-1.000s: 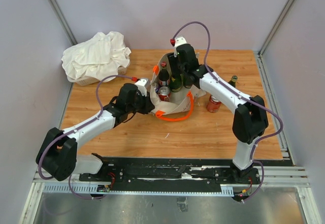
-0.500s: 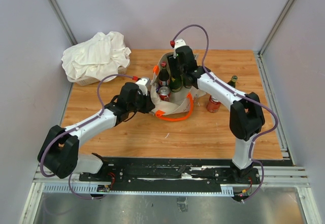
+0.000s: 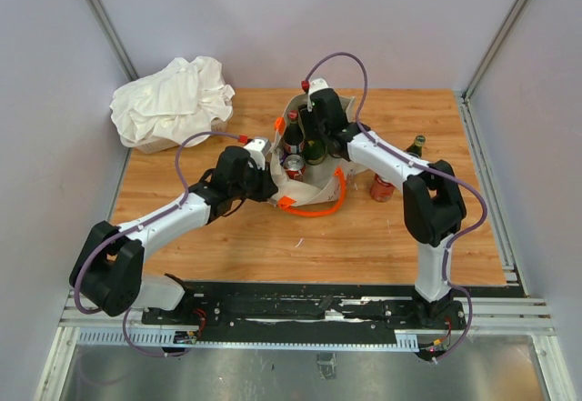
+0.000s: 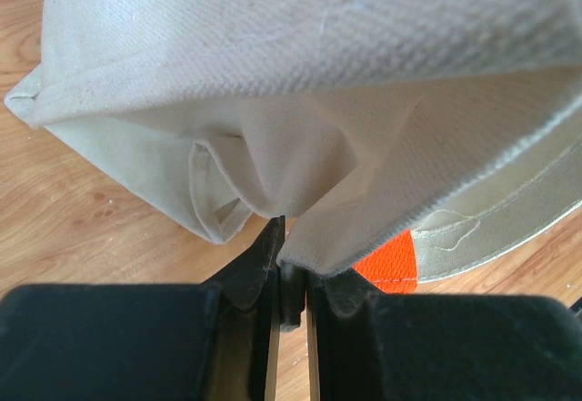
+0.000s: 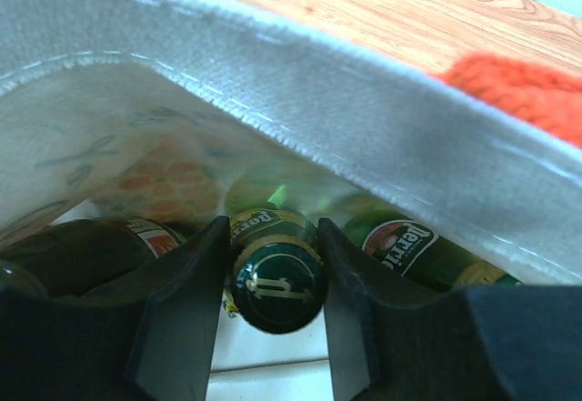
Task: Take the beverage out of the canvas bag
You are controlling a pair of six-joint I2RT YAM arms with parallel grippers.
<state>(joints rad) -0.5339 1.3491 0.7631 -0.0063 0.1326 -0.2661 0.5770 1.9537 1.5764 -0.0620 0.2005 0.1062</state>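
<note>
Right end effector (image 5: pixel 273 265) deeper.

Bag: the canvas bag (image 3: pixel 309 192) was a beige tote with orange loop handles (image 3: pixel 318 208) — it stood open near the middle of the wooden table.
Bag's rim: a fold of its left edge (image 4: pixel 314 228) was pinched, the cloth pulled into creases there.
Bag's inside: a faint colourful print showed through the wall.
Contents: several drinks stood upright inside — dark bottles and a red can (image 3: pixel 293 163).
Beverage: a green glass bottle (image 5: pixel 275 274) with a dark green cap, its neck label partly readable, sat between two black fingers inside the bag.
</note>
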